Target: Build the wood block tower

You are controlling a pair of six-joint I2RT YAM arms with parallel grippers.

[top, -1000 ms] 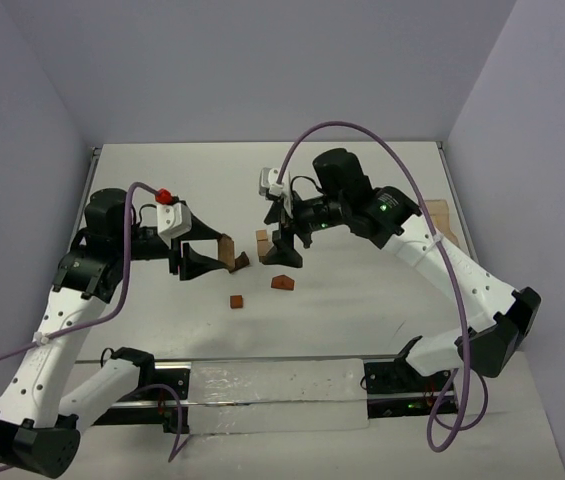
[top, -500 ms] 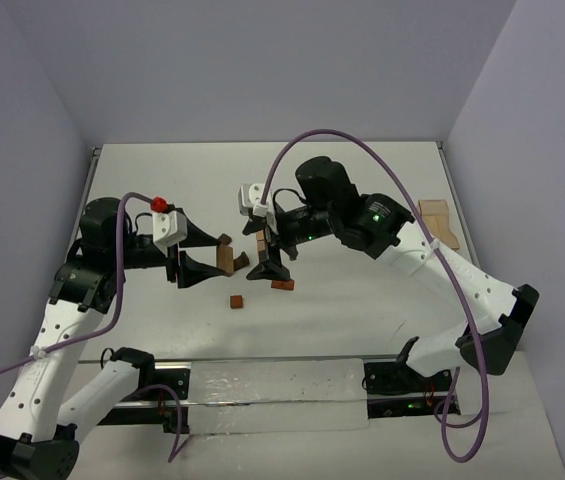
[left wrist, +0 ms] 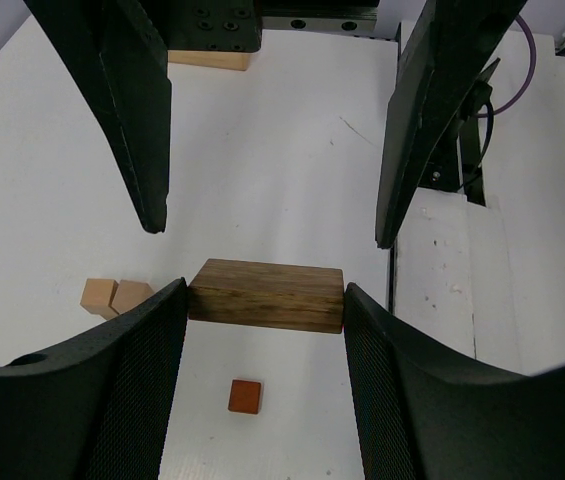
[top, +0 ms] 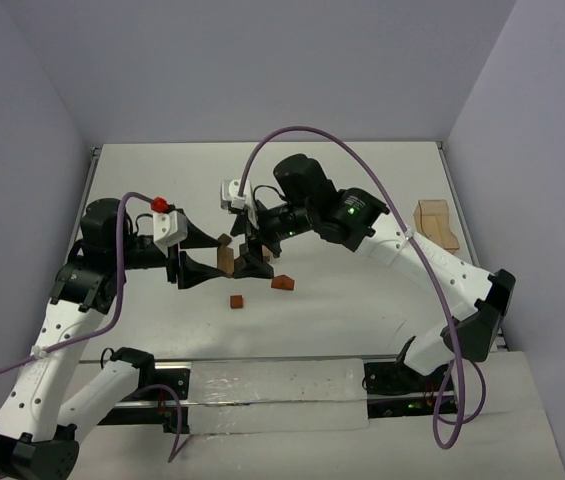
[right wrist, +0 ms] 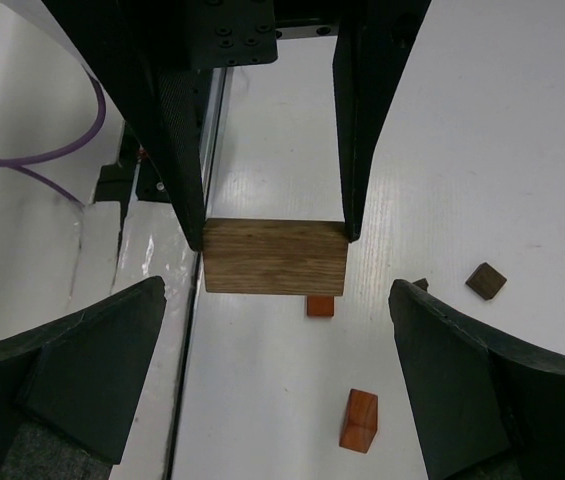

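Observation:
My left gripper (top: 220,258) is shut on a dark brown rectangular wood block (top: 226,254) and holds it above the table; in the left wrist view the block (left wrist: 267,295) sits between the pads (left wrist: 152,340). My right gripper (top: 253,256) is open and faces it, its fingers straddling the block's far end without touching. In the right wrist view the block (right wrist: 274,256) hangs ahead of my wide-open right gripper (right wrist: 277,300). Two small tan cubes (left wrist: 112,297) lie side by side on the table. No upright tower shows.
A small reddish cube (top: 236,300) and a reddish wedge (top: 282,283) lie on the white table below the grippers. A tiny dark block (right wrist: 486,281) lies near them. The light-tan open wooden box (top: 434,222) stands at the right edge.
My right arm has swung left, bringing its open gripper up to the block held by my left gripper. The left gripper has shifted slightly, still holding the block.

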